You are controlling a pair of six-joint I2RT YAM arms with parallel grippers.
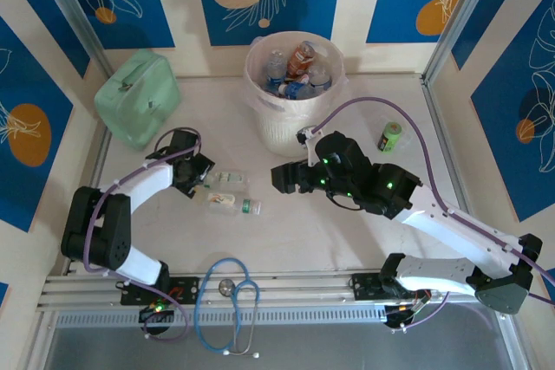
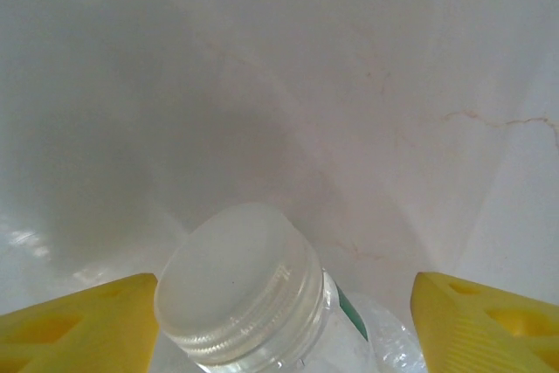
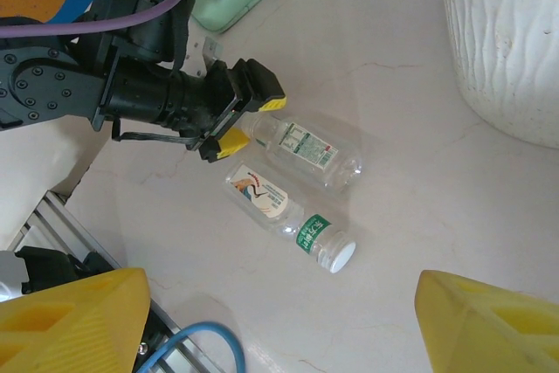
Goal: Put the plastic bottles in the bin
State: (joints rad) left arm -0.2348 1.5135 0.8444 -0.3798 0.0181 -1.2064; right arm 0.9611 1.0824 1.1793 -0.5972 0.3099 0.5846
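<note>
The pale worktop [image 1: 347, 223] lay under me, with the ribbed cream bin [image 1: 282, 127] at its far edge and several plastic bottles [image 1: 295, 71] piled inside. The mint-green pouch [image 1: 136, 97] sat at far left, and the blue stethoscope [image 1: 227, 309] lay between my bases. My right jaws hung spread and empty above the middle. My left jaws stood spread around the capped end of a clear bottle [image 2: 240, 290] lying flat, a gap showing on one side. A second clear bottle [image 3: 279, 203] lay just beside it. A small green bottle [image 1: 391, 136] stood upright right of the bin.
</note>
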